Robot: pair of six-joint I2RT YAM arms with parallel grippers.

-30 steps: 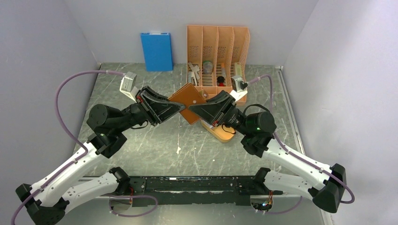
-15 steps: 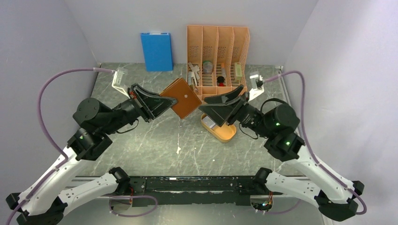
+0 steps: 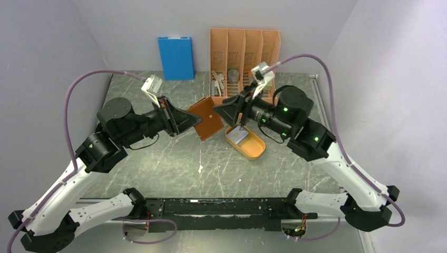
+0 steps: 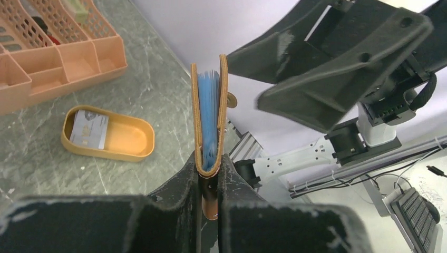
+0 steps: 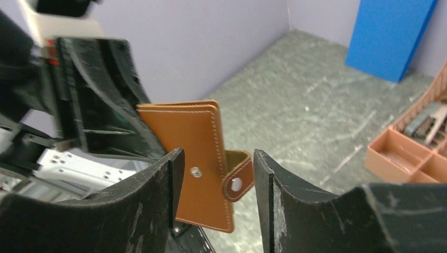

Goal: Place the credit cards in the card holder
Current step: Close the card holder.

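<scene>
My left gripper [image 3: 194, 120] is shut on the brown card holder [image 3: 206, 118] and holds it above the table. In the left wrist view the card holder [image 4: 210, 121] stands edge-on with blue sleeves showing inside it, pinched at its bottom by my left gripper [image 4: 210, 171]. My right gripper [image 3: 222, 109] is open beside the holder. In the right wrist view the right gripper [image 5: 216, 176] is open around the holder's [image 5: 197, 158] loose snap tab [image 5: 238, 182]. A pale grey credit card [image 3: 241, 136] lies in the orange oval tray [image 3: 255, 152]; it also shows in the left wrist view [image 4: 89, 129].
A tall orange desk organizer [image 3: 244, 58] with small items stands at the back. A blue box [image 3: 175, 57] leans on the back wall. The oval tray [image 4: 126, 142] lies just right of the held holder.
Both grippers have come back toward each other after pulling apart. My right gripper swung toward the back and left, now open around the holder's tab. My left gripper still holds the holder.
</scene>
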